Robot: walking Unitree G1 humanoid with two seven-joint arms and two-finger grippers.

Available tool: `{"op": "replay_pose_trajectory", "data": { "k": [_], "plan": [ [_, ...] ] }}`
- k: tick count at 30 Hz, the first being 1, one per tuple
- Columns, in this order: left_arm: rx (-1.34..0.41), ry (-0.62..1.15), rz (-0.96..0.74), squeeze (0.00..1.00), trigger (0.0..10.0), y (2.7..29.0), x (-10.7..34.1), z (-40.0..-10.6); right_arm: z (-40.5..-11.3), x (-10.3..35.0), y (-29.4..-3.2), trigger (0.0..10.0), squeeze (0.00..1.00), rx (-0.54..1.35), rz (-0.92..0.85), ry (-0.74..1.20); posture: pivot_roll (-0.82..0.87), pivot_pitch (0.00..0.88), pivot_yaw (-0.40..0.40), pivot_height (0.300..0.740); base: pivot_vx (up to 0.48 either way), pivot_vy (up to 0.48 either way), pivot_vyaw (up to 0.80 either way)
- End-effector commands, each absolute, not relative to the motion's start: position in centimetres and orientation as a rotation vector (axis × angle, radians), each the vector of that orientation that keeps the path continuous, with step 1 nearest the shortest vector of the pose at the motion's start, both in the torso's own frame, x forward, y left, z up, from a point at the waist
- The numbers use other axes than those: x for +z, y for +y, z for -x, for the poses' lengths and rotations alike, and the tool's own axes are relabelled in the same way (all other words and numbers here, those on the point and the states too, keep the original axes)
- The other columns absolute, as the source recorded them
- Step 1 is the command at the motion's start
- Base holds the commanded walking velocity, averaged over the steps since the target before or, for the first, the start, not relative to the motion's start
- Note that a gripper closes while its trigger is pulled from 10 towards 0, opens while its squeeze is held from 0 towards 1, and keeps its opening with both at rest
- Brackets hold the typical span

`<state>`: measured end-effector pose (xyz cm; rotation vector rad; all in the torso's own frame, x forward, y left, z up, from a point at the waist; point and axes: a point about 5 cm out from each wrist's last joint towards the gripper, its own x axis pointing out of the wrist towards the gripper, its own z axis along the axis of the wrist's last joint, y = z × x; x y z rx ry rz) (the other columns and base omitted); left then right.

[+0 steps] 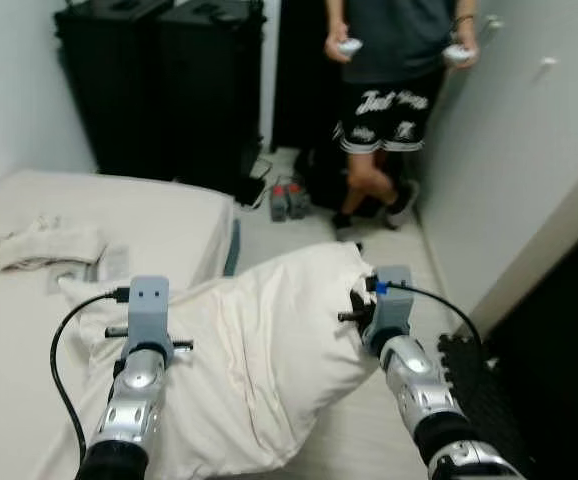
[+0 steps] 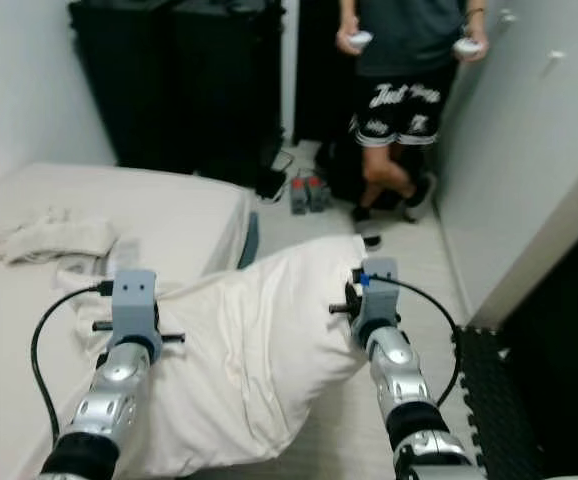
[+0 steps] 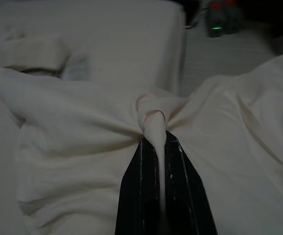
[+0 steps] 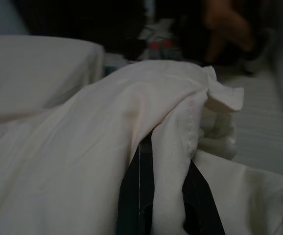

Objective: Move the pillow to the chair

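- The fingers of both grippers are hard to make out in the head views.
- The person beyond the pillow is cut off above the chest.
- Dim, blurred small items lie beyond the pillow.

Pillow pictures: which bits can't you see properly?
- Pillow: its bottom edge is cut off by the frame in the eye views.
- Left end effector: its fingers are dark in the left wrist view, with cloth bunched between them.
- Right end effector: cloth folds cover its tips in the right wrist view.
- Person: cut off by the top edge.
- The chair: I cannot pick one out.
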<state>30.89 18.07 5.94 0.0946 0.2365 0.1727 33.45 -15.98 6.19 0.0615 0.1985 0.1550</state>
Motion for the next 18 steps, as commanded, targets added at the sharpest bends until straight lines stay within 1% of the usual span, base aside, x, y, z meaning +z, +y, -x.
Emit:
{"op": "replay_pose_trajectory", "data": {
  "k": [1, 10, 13, 18],
  "plan": [
    [0.160, 0.213, -0.096, 0.00, 10.0, 17.83, 6.46, -31.12, -33.79, 6.88, -15.63, 10.0, 0.00, 0.165, -0.074, 0.170, -0.02, 0.065, -0.033, 0.740, 0.000, 0.000, -0.80],
    [0.158, 0.204, -0.088, 0.00, 10.0, 17.74, 6.47, -30.94, -33.70, 6.73, -15.84, 10.0, 0.00, 0.154, -0.086, 0.177, -0.02, 0.071, -0.035, 0.740, 0.000, 0.000, -0.80],
    [0.131, 0.230, -0.085, 0.00, 10.0, 17.29, 5.91, -30.73, -33.62, 6.57, -15.70, 10.0, 0.00, 0.154, -0.084, 0.182, -0.02, 0.070, -0.033, 0.740, 0.000, 0.000, -0.80],
    [0.129, 0.235, -0.090, 0.00, 10.0, 17.34, 5.76, -30.75, -33.44, 6.35, -15.71, 10.0, 0.00, 0.151, -0.079, 0.187, -0.03, 0.070, -0.030, 0.740, 0.000, 0.000, -0.80]
  ]
}}
